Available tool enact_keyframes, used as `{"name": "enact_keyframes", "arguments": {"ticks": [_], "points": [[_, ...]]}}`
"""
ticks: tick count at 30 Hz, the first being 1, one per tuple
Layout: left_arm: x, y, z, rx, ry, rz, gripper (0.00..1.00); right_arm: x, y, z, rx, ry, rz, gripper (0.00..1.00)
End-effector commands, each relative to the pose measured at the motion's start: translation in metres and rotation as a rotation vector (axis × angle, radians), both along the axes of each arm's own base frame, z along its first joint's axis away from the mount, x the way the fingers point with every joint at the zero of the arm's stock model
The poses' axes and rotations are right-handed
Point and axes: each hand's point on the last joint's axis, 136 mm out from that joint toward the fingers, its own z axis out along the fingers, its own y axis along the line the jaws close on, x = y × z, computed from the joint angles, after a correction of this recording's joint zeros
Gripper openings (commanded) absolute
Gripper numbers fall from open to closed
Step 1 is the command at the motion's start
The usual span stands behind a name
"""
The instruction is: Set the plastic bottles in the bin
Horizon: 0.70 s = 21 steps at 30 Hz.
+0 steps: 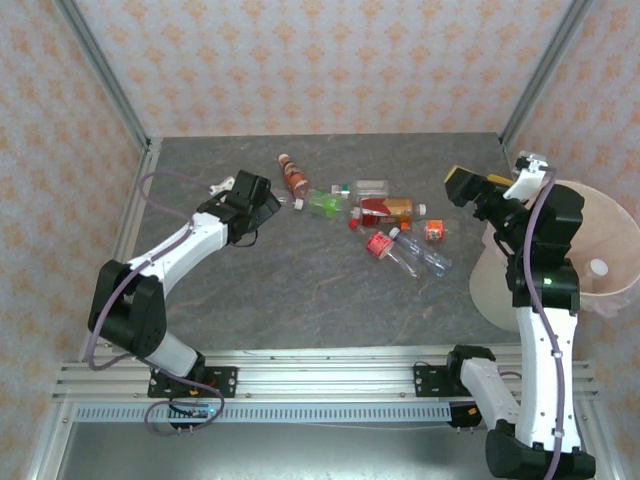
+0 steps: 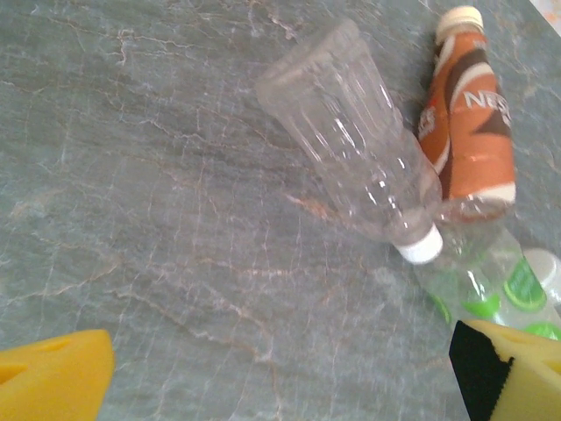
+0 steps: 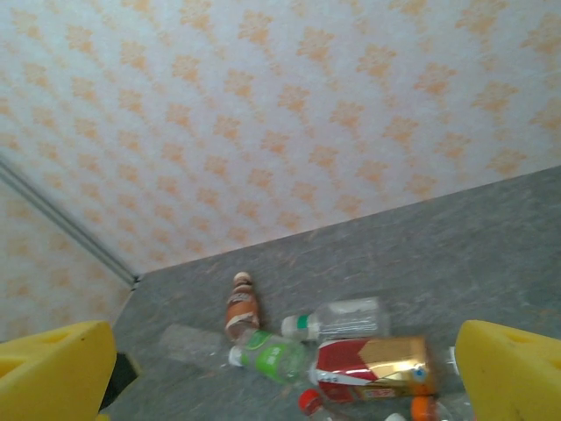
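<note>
Several plastic bottles lie scattered on the grey table (image 1: 300,290). A clear white-capped bottle (image 2: 351,132) lies just ahead of my open left gripper (image 2: 280,377), nothing between its yellow fingers (image 2: 53,373). Beside it are an orange-brown bottle (image 2: 469,114) and a green-labelled one (image 2: 491,289). From above, my left gripper (image 1: 262,195) sits left of the orange-brown bottle (image 1: 292,173) and the green one (image 1: 322,203). My right gripper (image 1: 470,185) hangs open and empty above the table beside the bin (image 1: 610,215), facing the red-and-gold bottle (image 3: 377,368) and a clear bottle (image 3: 342,317).
The beige bin stands at the table's right edge, partly behind my right arm, with a white-capped bottle (image 1: 598,268) inside. A red-capped bottle (image 1: 380,243), a clear one (image 1: 425,255) and an orange-capped one (image 1: 434,230) lie near it. Patterned walls enclose the table.
</note>
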Motion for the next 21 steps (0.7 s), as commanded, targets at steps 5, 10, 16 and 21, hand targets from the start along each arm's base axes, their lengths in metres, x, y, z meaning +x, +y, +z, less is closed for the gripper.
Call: {"name": "enact_keyframes", "arguments": {"ticks": [5,10,16,21], "points": [[0.065,0.014,0.003,-0.224,-0.131,0.223,1.00,-0.013,0.009,0.001,-0.027,0.006,0.047,0.99],[0.103,0.005,-0.017,-0.340,-0.159,0.260,1.00,-0.021,0.009,-0.004,-0.059,0.018,0.049,0.99],[0.125,0.015,-0.041,-0.341,-0.174,0.346,1.00,-0.025,0.011,-0.009,-0.073,0.039,0.060,0.99],[0.134,0.020,-0.055,-0.300,-0.140,0.368,1.00,-0.027,0.010,-0.014,-0.094,0.056,0.062,0.99]]}}
